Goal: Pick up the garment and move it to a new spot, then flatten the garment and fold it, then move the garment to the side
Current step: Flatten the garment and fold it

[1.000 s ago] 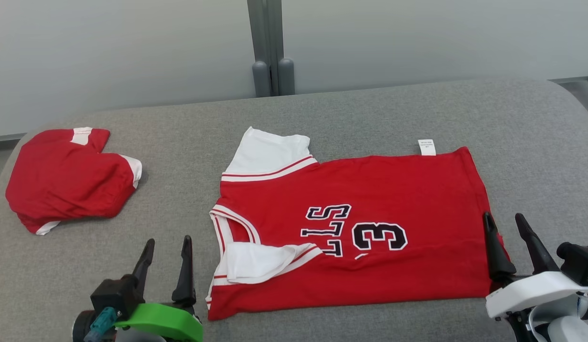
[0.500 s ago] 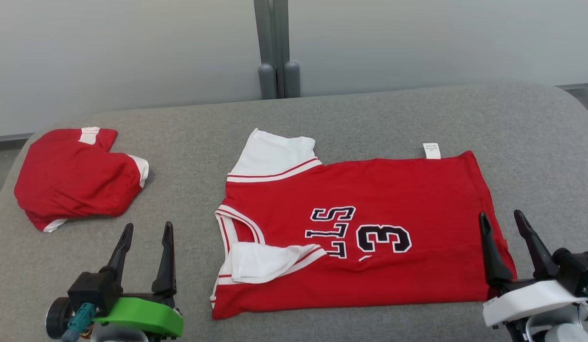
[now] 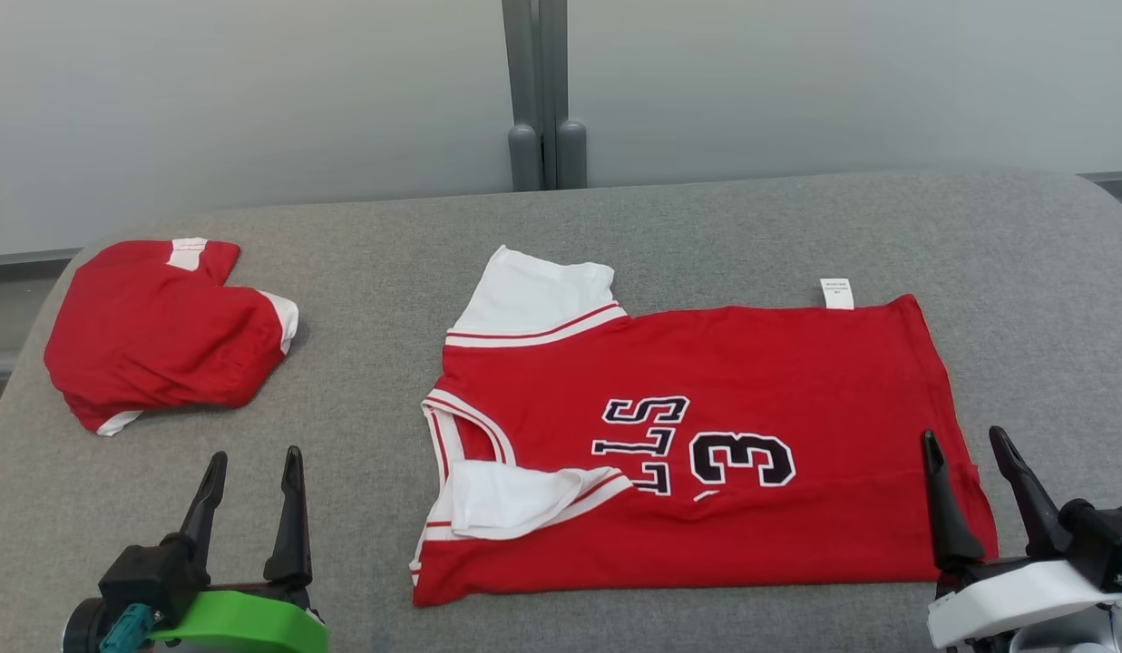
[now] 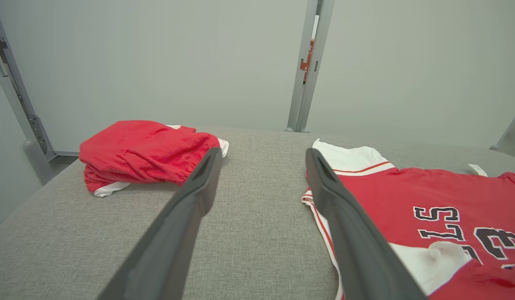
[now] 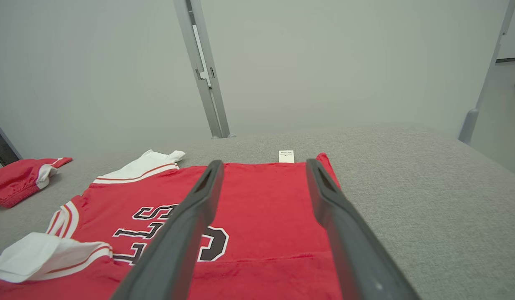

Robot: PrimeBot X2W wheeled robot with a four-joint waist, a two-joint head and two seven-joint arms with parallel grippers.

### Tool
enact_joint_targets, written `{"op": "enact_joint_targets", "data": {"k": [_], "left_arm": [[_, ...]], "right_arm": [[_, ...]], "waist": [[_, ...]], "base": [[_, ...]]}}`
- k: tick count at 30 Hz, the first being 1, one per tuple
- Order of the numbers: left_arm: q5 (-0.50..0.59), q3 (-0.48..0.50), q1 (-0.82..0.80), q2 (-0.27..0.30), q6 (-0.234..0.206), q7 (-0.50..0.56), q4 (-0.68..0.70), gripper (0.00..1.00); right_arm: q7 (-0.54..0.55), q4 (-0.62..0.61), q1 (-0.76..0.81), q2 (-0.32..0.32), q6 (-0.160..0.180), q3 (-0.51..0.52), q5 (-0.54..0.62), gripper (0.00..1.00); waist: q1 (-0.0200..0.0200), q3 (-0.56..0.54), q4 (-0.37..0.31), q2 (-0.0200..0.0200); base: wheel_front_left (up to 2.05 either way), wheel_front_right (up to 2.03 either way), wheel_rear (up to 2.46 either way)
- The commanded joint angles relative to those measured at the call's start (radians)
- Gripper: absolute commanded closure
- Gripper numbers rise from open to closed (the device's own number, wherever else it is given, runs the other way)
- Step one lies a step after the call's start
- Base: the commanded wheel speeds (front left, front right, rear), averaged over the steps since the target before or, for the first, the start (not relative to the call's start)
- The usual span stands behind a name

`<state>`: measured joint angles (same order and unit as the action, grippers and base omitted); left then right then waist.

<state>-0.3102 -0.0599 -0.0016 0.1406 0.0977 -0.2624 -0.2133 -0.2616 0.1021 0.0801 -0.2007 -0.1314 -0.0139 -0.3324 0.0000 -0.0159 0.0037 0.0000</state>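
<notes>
The red jersey with white sleeves and black lettering (image 3: 706,435) lies flat on the grey fabric surface (image 3: 361,508). The left gripper (image 3: 256,455) is near the jersey's collar end, fingers spread and empty. The right gripper (image 3: 964,435) is at its hem end, also spread and empty. The step in hand appears to be folding: the near sleeve is turned in. The next move calls for grasping the far sleeve and far edge.
</notes>
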Motion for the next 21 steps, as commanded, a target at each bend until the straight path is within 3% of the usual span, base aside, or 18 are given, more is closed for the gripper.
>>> {"op": "enact_joint_targets", "data": {"k": [1, 21], "left_arm": [[0.008, 0.005, 0.013, -0.002, 0.006, -0.003, -0.005, 0.0], [0.042, 0.037, 0.021, -0.024, 0.017, -0.003, -0.031, 0.0]], "right_arm": [[-0.004, 0.003, 0.014, -0.001, 0.001, -0.003, 0.011, 0.0], [0.003, 0.032, 0.005, -0.009, 0.001, -0.025, 0.019, 0.0]], "waist": [[0.0, -0.001, 0.0, 0.0], [0.0, -0.006, -0.006, 0.0]], "base": [[0.0, 0.0, 0.0], [0.0, 0.0, 0.0]]}}
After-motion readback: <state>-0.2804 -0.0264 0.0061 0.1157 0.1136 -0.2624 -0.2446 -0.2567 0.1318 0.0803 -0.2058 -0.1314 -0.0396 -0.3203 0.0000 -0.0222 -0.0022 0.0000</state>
